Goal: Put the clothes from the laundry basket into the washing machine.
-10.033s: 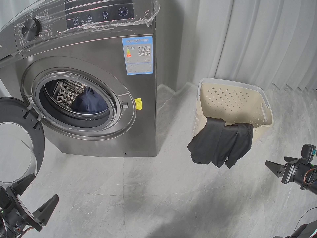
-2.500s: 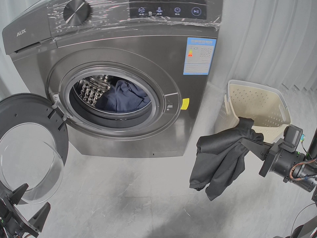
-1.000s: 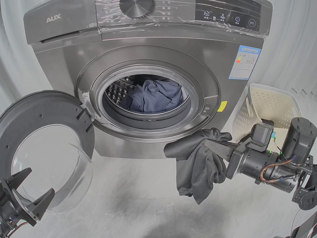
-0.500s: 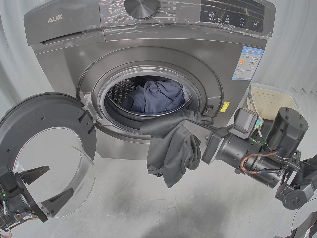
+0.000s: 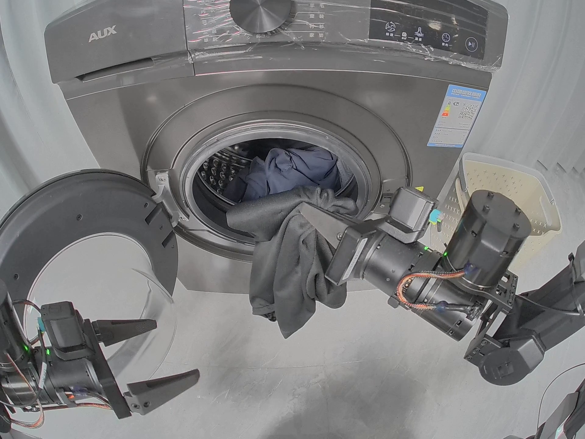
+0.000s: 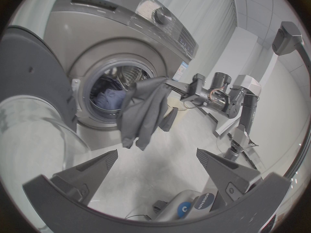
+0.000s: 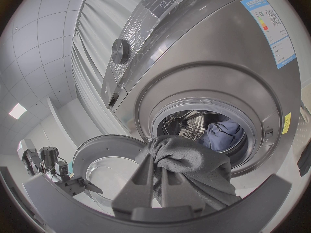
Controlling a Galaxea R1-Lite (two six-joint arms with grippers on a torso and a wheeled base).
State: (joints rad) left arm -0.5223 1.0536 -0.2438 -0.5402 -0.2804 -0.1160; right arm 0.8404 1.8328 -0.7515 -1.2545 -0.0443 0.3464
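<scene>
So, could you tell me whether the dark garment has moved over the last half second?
Yes. Held by the right end effector, the dark garment has shifted left against the washing machine, its top now reaching the drum opening.

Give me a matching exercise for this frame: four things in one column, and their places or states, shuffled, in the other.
Things
1. dark grey garment
2. blue garment
3. washer door
4. left gripper

States
A. open, holding nothing
B. lying inside the drum
C. swung out on its hinge
D. clamped in the right gripper, hanging before the drum opening

Pairs: 1-D, 2-B, 3-C, 4-A
</scene>
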